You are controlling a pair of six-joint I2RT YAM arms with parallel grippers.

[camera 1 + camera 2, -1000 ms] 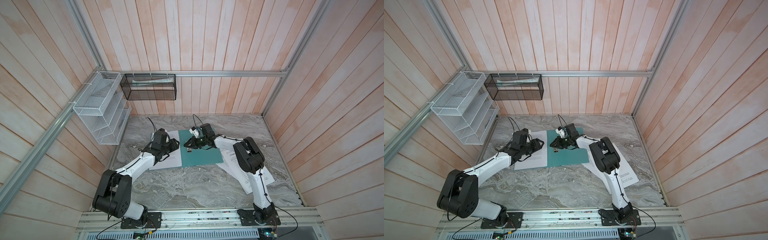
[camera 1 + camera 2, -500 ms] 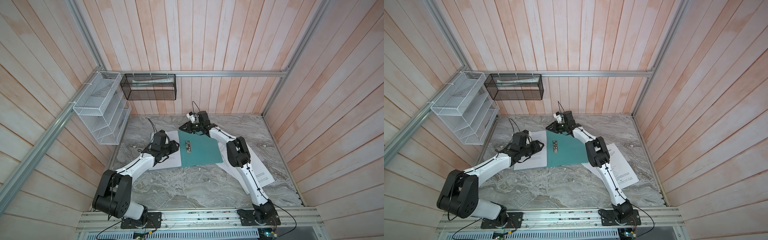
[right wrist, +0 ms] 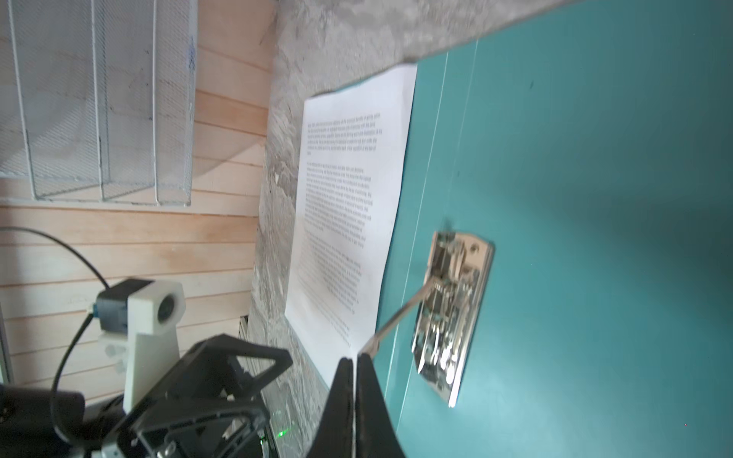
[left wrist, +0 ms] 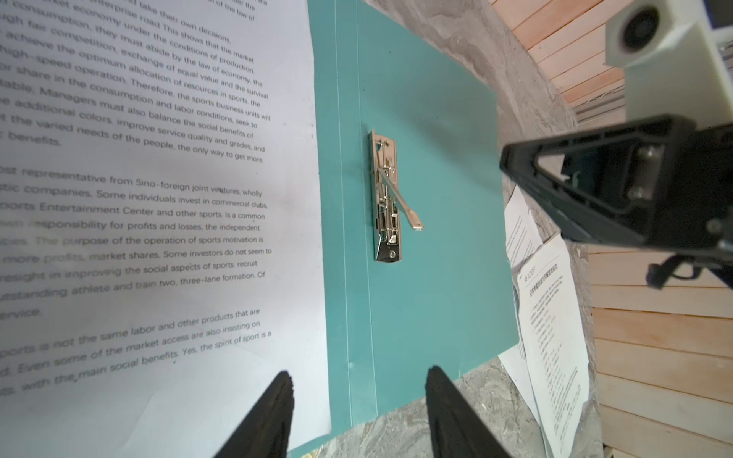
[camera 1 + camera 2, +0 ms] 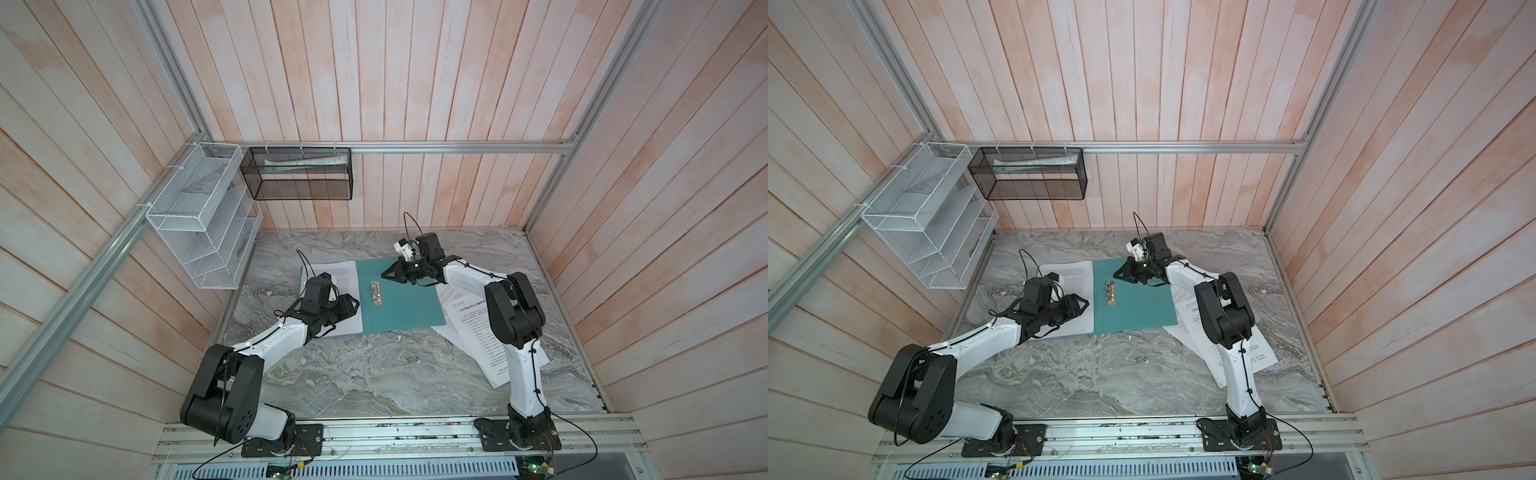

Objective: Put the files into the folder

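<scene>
Teal folder (image 5: 399, 303) 1 | metal clip (image 5: 375, 293) 1 | files (image 5: 337, 272) 2 lots

Probably a robot test cell: plank walls (image 5: 374, 83), aluminium frame (image 5: 457, 147), marble-pattern table (image 5: 374, 374), arms (image 5: 270, 340) bolted to a rail (image 5: 395, 436).

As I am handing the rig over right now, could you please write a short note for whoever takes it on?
Left gripper: jaws open, empty, over the printed sheet that overlaps the folder's left side.
Right gripper: shut, holding nothing, tips by the raised lever of the clip.
Folder lies open and flat; more sheets lie on the table at its right, partly under the right arm.
Done: folder opened, clip lever up.
Left: no sheet sits under the clip yet; probably gather all sheets onto the folder.
</scene>
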